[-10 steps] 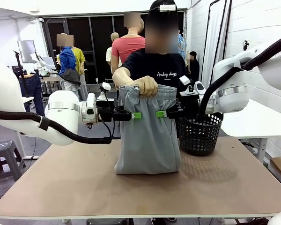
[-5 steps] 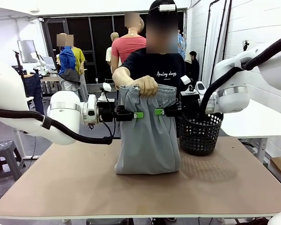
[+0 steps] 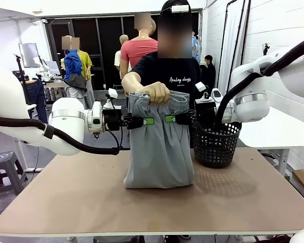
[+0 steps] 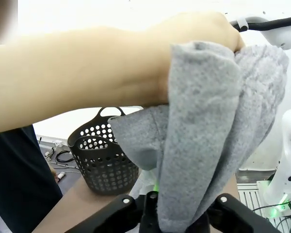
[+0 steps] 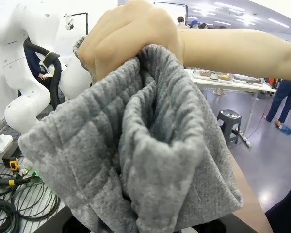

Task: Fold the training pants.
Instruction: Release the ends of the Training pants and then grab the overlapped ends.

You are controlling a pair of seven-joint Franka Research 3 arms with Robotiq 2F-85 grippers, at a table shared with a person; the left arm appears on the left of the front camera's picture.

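The training pants (image 3: 159,149) are light grey and hang upright, their lower end resting on the table (image 3: 81,202). A person's hand (image 3: 156,92) grips the bunched waistband from above. My left gripper (image 3: 147,121) pinches the fabric's left side just below the waistband. My right gripper (image 3: 171,119) pinches the right side at the same height. In the left wrist view the grey cloth (image 4: 203,136) runs down between my black fingers (image 4: 123,203). In the right wrist view the gathered waistband (image 5: 145,145) covers my fingers, with the person's hand (image 5: 126,39) above it.
A black mesh basket (image 3: 216,144) stands on the table just right of the pants, under my right arm; it also appears as the basket (image 4: 104,160) in the left wrist view. The person stands at the far edge. Bare tabletop lies in front and to the left.
Both grippers have shut from open onto the pants' sides and shifted slightly inward. The person's hand and the pants have stayed in place.
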